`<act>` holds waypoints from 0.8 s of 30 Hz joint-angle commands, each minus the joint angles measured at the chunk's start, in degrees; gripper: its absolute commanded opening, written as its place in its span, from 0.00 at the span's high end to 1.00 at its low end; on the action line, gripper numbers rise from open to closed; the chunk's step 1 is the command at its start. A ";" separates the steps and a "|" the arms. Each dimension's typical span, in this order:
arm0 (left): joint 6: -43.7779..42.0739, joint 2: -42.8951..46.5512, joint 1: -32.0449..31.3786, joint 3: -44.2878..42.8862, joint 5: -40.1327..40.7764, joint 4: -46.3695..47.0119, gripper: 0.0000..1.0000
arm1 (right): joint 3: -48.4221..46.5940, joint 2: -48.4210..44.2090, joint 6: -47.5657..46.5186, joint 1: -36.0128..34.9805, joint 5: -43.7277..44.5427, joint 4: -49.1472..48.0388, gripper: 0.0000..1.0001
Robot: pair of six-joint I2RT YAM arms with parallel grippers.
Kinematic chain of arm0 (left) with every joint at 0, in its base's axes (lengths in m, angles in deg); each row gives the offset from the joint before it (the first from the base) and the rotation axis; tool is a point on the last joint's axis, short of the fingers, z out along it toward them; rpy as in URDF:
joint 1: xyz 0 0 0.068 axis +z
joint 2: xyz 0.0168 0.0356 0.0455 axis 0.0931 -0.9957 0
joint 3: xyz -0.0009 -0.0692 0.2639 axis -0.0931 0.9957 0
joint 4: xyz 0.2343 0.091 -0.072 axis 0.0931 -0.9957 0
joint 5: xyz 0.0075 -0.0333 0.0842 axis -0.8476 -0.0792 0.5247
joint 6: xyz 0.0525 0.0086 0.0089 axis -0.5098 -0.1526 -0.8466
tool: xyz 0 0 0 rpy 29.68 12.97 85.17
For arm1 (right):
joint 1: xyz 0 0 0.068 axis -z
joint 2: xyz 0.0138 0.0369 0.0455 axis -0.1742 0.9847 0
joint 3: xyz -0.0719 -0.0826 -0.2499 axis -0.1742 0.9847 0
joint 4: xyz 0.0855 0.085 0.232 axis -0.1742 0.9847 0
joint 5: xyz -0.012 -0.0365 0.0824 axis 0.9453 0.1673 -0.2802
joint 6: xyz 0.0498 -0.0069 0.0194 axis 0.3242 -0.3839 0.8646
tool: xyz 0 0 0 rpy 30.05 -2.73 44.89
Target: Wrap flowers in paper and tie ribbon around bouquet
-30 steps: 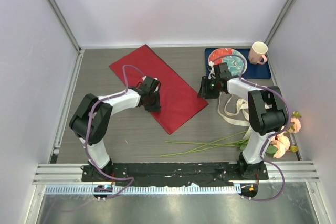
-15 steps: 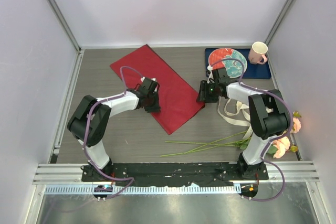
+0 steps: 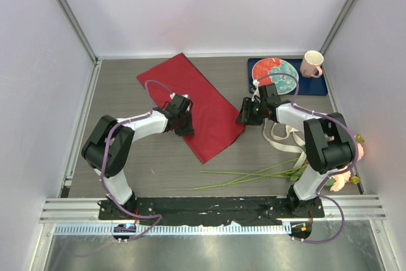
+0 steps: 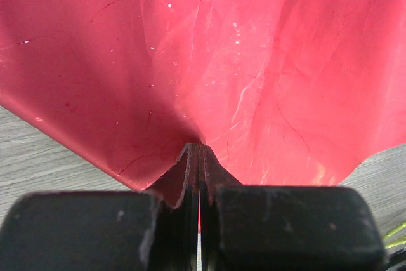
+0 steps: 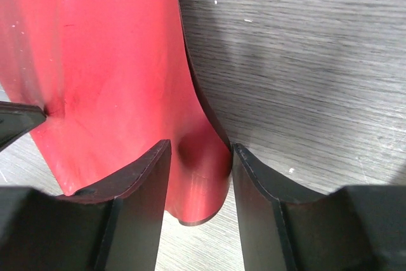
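Paper [image 3: 203, 103] lies flat and slantwise on the tabletop [image 3: 158, 169], unrolled, nothing on it. Left gripper [image 4: 198, 153] sits at the paper's near-left edge, jaws clenched on a pinch of the sheet; creases fan out from the pinch in the left wrist view. Right gripper [image 5: 201, 146] is at the paper's near-right corner. Its jaws stand partly apart around a curled, raised lobe of that corner, and the paper touches both inner faces. Cannot tell whether that is a true grip or a loose straddle. Flowers [image 3: 343, 173] lie off the paper, well apart on its near-right side; the stems point back toward the paper's near corner and the blooms are farthest from it. Ribbon [image 3: 282, 144] loops loosely between paper and blooms, just right of the paper's right corner, untied. Judgement: first step, laying out and squaring the sheet; no wrapping begun. The next move likely calls for settling the sheet flat, then a clean let-go by both arms without dragging it, then fetching the stems across onto the paper. Thin sheet, so it may crease or follow the jaws.
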 commanded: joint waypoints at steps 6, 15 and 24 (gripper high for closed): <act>0.17 -0.50 -0.54 1.44 1.34 0.41 1.00 | 0.34 -3.82 2.84 -0.26 -1.54 -4.24 0.52; 0.00 -0.41 -0.54 1.44 1.51 0.24 1.00 | 0.78 -6.10 2.67 -0.18 0.48 -3.19 0.51; 0.09 -0.41 -0.54 1.53 1.34 0.15 1.00 | 1.39 -5.58 3.72 -0.09 -1.36 -3.45 0.50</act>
